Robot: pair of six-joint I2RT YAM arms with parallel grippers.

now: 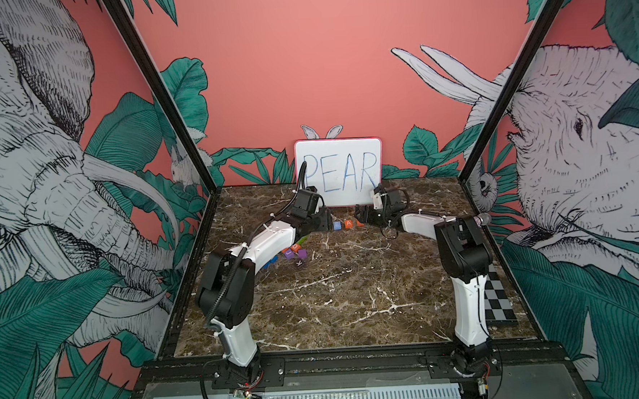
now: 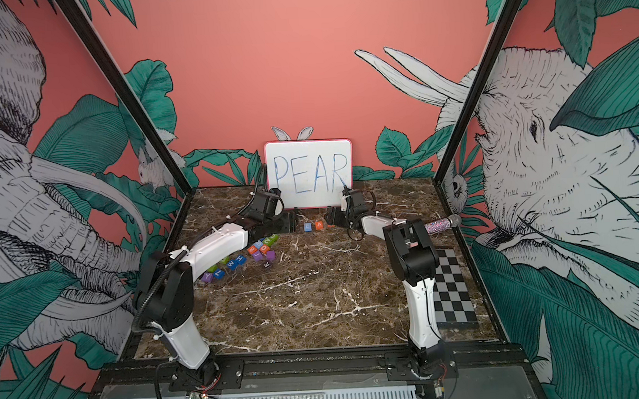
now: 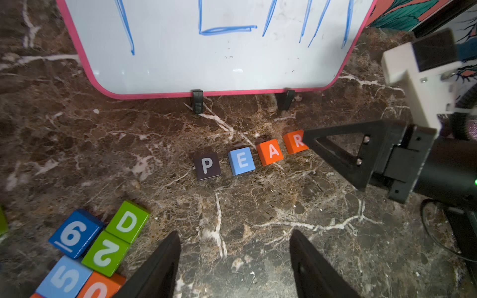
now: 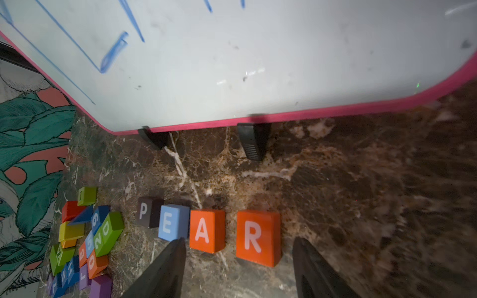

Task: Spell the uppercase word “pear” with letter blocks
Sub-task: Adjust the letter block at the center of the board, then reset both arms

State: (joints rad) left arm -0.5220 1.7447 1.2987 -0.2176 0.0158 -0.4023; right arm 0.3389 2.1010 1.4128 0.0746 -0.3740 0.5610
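Observation:
Four letter blocks lie in a row on the marble in front of the whiteboard: dark brown P (image 3: 207, 165), blue E (image 3: 241, 161), orange-red A (image 3: 271, 151) and orange-red R (image 3: 295, 142). The right wrist view shows the same P (image 4: 148, 211), E (image 4: 172, 222), A (image 4: 206, 230) and R (image 4: 256, 237). My right gripper (image 4: 238, 240) is open, its tips just short of the R, which rests on the table and is not gripped. My left gripper (image 3: 235, 232) is open over bare marble, short of the row. In a top view only the E (image 1: 337, 225) and A (image 1: 349, 223) show clearly between the two grippers.
A pile of other coloured letter and digit blocks (image 2: 253, 256) lies under and beside my left arm. The whiteboard (image 1: 339, 173) reading PEAR stands on two black feet at the back. A checkerboard (image 2: 452, 287) and a glittery microphone (image 2: 443, 224) lie at the right.

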